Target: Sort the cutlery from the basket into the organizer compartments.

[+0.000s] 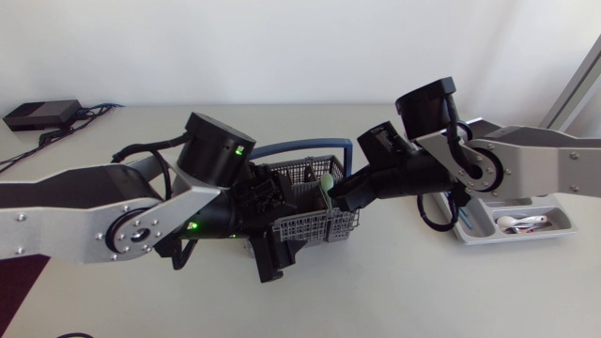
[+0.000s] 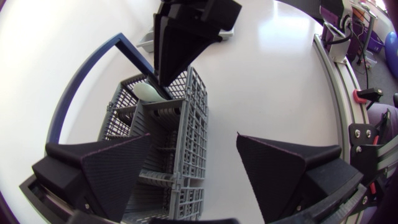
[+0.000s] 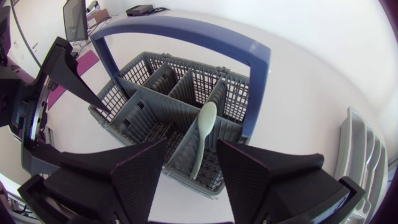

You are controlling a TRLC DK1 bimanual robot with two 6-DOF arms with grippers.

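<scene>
Pale table [image 1: 423, 291], with a grey basket [image 3: 155, 99] at its middle. The right gripper [image 3: 191, 143] is half open over the basket's end compartment, where a light green spoon [image 3: 205, 121] leans between its fingers with neither seeming to touch it. The left gripper [image 2: 194, 137] gapes wide and empty, one finger over the basket and one over the table beside it. Beyond, the organizer [image 1: 512, 238] holds white cutlery [image 1: 521, 223].

The left arm [image 1: 84, 221] stretches in toward the middle, and the left claw [image 2: 193, 138] points down with its fingers spread wide. The right arm [image 1: 526, 164] reaches in to meet it. The right claw [image 3: 191, 144] is angled down, its fingers parted by a narrower gap.
</scene>
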